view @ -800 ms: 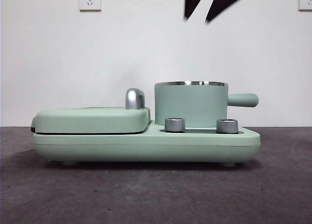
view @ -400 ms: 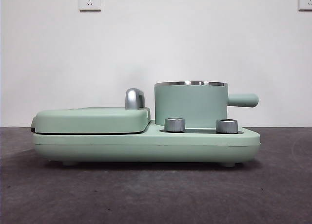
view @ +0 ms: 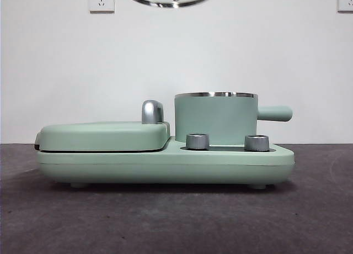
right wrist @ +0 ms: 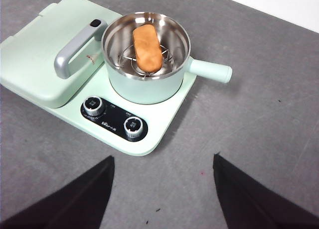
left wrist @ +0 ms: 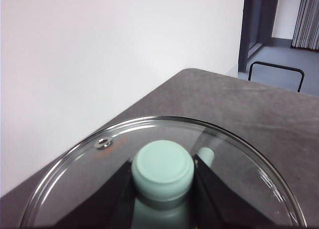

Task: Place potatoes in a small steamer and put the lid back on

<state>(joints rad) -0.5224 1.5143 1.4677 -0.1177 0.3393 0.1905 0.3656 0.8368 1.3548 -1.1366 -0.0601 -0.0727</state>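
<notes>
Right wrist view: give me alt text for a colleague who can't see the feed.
Seen from above, the potato lies on a wire rack inside the small steamer, which has no lid on and sits on a mint-green cooker base with two dials. The right gripper hangs open above the grey table.

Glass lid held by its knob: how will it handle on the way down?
The lid looks rigid, probably fragile: clear glass, steel rim. Left pincer clamps only the knob, so it may swing. Smooth knob, perhaps slippery.
</notes>
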